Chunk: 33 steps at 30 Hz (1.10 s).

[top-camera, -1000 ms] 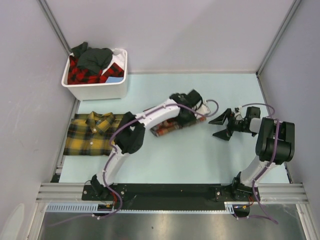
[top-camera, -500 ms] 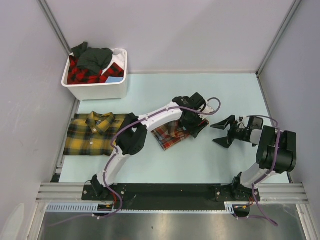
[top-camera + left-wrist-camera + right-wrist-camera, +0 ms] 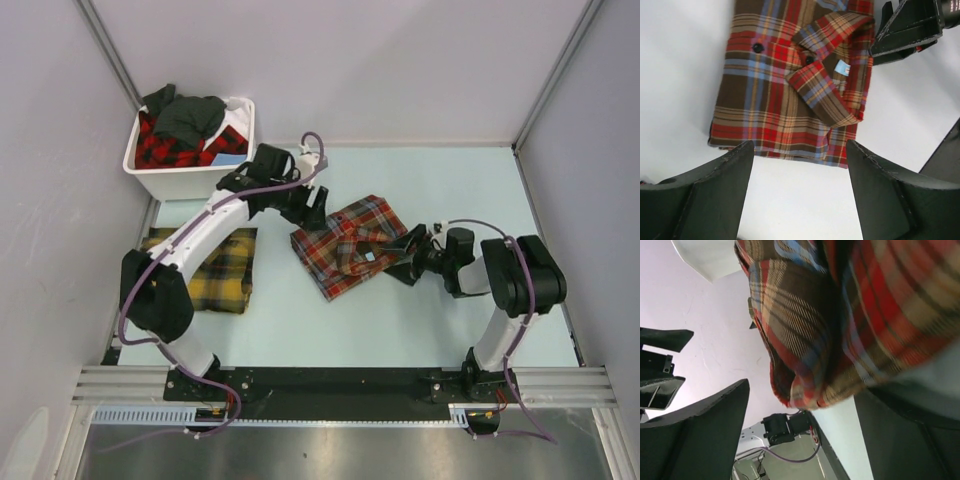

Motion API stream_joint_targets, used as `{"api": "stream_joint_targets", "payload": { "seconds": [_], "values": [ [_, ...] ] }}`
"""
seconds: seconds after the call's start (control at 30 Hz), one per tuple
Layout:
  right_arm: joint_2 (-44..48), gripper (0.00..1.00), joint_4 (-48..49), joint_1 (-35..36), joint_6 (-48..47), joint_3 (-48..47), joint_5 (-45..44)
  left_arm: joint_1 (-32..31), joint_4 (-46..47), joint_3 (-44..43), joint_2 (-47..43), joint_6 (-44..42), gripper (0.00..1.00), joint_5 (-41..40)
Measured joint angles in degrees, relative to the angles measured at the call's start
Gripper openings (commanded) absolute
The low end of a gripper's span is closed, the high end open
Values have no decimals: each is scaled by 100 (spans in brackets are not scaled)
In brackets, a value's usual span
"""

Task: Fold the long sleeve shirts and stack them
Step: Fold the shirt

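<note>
Two shirts lie out on the table (image 3: 450, 190), and more are in the bin. Red-brown plaid shirt (image 3: 348, 245) lies folded flat mid-table, buttons up, collar end toward the right arm. A small blue tag (image 3: 842, 67) shows inside the collar. Left gripper (image 3: 312, 208) hovers just beyond the shirt's left side, jaws wide, nothing between them; its wrist view looks down on the fold. Right gripper (image 3: 403, 257) sits low at the shirt's right edge, jaws wide too, with collar-side cloth bulging into the gap between them. Can't tell from the wrist view whether either finger actually touches the cloth; it's not pinched anyway. Yellow-and-green plaid shirt (image 3: 225, 275) lies folded at the table's left edge, well apart from the red-brown one and partly hidden under the left arm. White bin (image 3: 190, 183) in the far-left corner holds a red-black plaid shirt (image 3: 160, 150) with a dark grey one (image 3: 190, 115) heaped on top.
</note>
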State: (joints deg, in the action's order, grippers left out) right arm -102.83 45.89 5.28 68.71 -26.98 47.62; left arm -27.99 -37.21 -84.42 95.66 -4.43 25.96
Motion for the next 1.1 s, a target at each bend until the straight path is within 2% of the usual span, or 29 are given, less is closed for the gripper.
{"api": "stream_joint_targets", "payload": {
  "seconds": [0.07,0.1,0.13,0.17,0.23,0.27,0.37,0.4,0.43,0.47,0.53,0.6,0.7,0.8,0.87,0.9,0.97,1.0,1.1],
  "values": [
    [-245,62,304,168,210,-101,-125,168,76,83,-76,7,75,-9],
    [-358,45,378,221,286,-138,-155,197,125,138,-92,17,71,-7],
    [-481,38,459,256,372,-173,-181,214,188,223,-114,42,69,-4],
    [-579,22,444,275,461,-201,-205,243,219,302,-127,57,67,-2],
    [-654,10,269,229,330,-208,-184,282,291,505,-157,42,65,7],
    [-608,1,87,177,232,-245,-138,306,328,629,-175,20,65,26],
    [-424,0,-1294,-177,-697,-605,17,404,389,1014,-190,-72,65,118],
    [-400,0,-1919,-337,-1137,-844,55,420,391,1088,-177,-81,65,138],
    [-411,0,-3012,-538,-1906,-1314,153,442,387,1137,-120,-105,65,192],
    [-411,0,-3099,-632,-1974,-1351,157,455,424,1137,-50,-105,64,232],
    [-560,0,-4236,-887,-2844,-1947,227,485,588,1110,195,-48,62,422],
    [-944,0,-5309,-1054,-3687,-2756,339,522,748,1027,553,92,57,603],
    [-1521,0,-6736,-1130,-4778,-3882,463,621,892,756,1196,306,56,826],
    [-1880,0,-7663,-1123,-5442,-4570,474,664,953,234,1956,562,56,1123],
    [-2017,0,-8024,-1119,-5705,-4817,474,671,1014,-28,2341,721,46,1342],
    [-2079,0,-8196,-1113,-5823,-4937,466,673,1054,-87,2465,820,30,1445],
    [-2190,0,-8485,-1099,-6006,-5158,428,673,1099,-92,2594,997,14,1650],
    [-2249,0,-8642,-1088,-6102,-5294,400,671,1141,-57,2623,1067,2,1751],
    [-2417,0,-8974,-1047,-6349,-5657,321,625,1305,262,2608,1207,0,2083]
  ]
}}
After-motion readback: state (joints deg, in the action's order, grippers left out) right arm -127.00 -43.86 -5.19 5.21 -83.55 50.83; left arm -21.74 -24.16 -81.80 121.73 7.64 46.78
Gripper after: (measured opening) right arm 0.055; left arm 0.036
